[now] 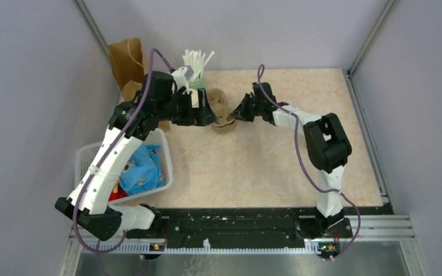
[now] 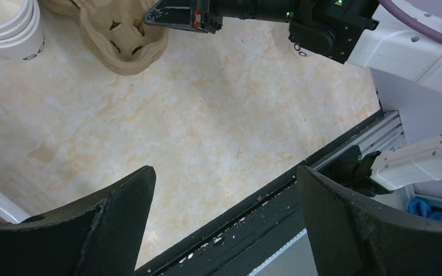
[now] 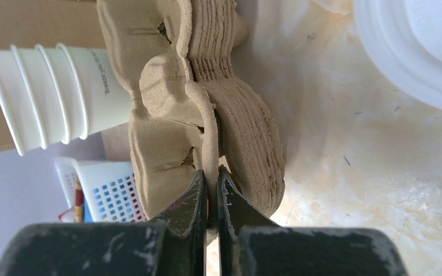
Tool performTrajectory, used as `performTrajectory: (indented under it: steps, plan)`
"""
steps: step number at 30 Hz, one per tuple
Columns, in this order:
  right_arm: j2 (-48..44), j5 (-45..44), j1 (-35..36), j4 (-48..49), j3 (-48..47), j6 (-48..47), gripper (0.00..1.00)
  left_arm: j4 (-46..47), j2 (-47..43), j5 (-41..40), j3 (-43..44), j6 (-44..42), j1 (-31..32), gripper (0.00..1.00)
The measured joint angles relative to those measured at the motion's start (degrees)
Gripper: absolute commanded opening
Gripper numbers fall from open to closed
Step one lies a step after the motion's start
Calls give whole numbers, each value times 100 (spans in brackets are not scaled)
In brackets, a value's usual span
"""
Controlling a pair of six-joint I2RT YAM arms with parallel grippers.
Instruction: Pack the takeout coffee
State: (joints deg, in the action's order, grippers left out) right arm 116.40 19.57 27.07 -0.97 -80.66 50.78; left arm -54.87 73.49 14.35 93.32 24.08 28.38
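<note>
The takeout coffee is mostly hidden. A round white plastic lid [image 3: 420, 52] shows at the upper right of the right wrist view. A sliver of white cup with dark lettering [image 2: 301, 52] peeps out under the right arm. My right gripper [image 3: 212, 172] is shut on the raised rim of the top brown pulp cup-carrier tray [image 3: 167, 109], which is tilted up off the stack of trays [image 3: 247, 132]. In the top view this gripper [image 1: 235, 114] is at the trays [image 1: 221, 112]. My left gripper [image 2: 224, 172] is open and empty above bare table, just left of the trays [image 1: 207, 113].
A stack of lidless paper cups [image 2: 6, 29] stands next to the trays and also shows in the right wrist view [image 3: 52, 95]. White straws in a green holder [image 1: 195, 64] and a brown paper bag [image 1: 125, 60] stand at the back. A white basket [image 1: 167, 167] with blue packets sits at the left.
</note>
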Motion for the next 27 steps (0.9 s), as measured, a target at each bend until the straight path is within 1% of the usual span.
performTrajectory:
  steps: [5, 9, 14, 19, 22, 24, 25, 27]
  plan:
    - [-37, -4, -144, 79, 20, 645, 0, 0, 0, 39, 0, 0, -15, 98]
    - [-282, -111, -214, 299, 308, 1176, 0, 11, 0, 50, -2, 0, -22, 98]
    - [-310, -155, -225, 452, 319, 1528, 0, 44, 0, 94, -4, 0, -22, 98]
    - [-310, -175, -223, 623, 295, 1528, 0, 42, 0, 101, -4, 0, -39, 98]
    - [-310, -214, -192, 883, 352, 1152, 0, 57, 0, 98, -13, 2, -55, 98]
    - [-310, -170, -170, 1263, 538, 916, 0, 81, 0, 103, -22, 4, -59, 98]
    - [-352, -203, -149, 1578, 758, 824, 0, 81, 0, 105, -22, 4, -61, 98]
    - [-481, -286, -105, 1858, 1117, 658, 0, 79, 0, 103, -22, 2, -66, 98]
